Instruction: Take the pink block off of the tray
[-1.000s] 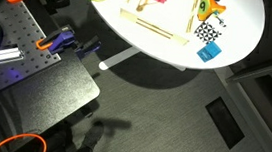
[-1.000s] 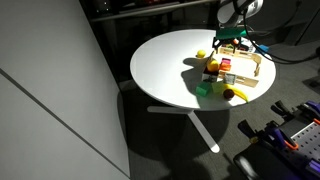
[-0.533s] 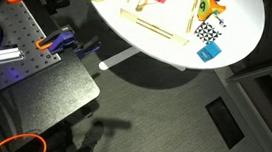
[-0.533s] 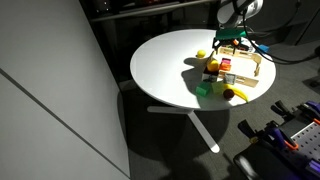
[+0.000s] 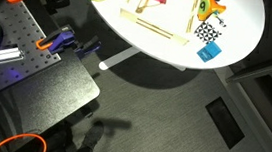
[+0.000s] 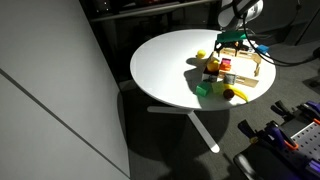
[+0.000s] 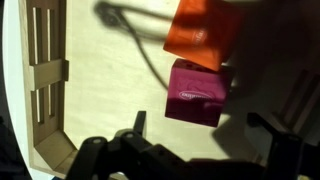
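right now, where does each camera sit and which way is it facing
Exterior view: high up, looking steeply down past the table edge to the floor; no gripper shows.
Exterior view: off to one side, looking down across the table at the tray; the gripper hangs over it.
Wrist view: straight down on the tray; open gripper below the pink block.
Shared: all three show the tray.

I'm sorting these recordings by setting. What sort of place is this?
Probably a lab or workshop: a perforated metal mounting bench with orange clamps fixed along its edge, standing beside a round white table on a dark floor.
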Robot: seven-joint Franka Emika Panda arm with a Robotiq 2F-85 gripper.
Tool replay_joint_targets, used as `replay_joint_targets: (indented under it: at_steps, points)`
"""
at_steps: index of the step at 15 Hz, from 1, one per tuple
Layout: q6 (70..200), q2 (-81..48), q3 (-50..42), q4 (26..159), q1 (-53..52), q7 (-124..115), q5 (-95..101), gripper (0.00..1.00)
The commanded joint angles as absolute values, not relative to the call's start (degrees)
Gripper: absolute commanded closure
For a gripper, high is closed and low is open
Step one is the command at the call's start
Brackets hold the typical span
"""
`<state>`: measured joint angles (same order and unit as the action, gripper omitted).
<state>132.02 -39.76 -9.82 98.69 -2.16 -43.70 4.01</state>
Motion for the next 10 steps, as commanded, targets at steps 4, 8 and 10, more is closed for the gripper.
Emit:
replay_joint_targets:
  at_steps: [4, 8, 10]
  points:
    - [135.13, -40.19, -10.68, 100.13, -2.93, -43.15, 4.24, 0.00]
    - [137.61, -40.76, -10.66, 100.95, -3.23, -42.91, 3.96, 0.00]
    - [138.55, -40.85, -10.62, 101.65, -3.23, -42.72, 3.72, 0.00]
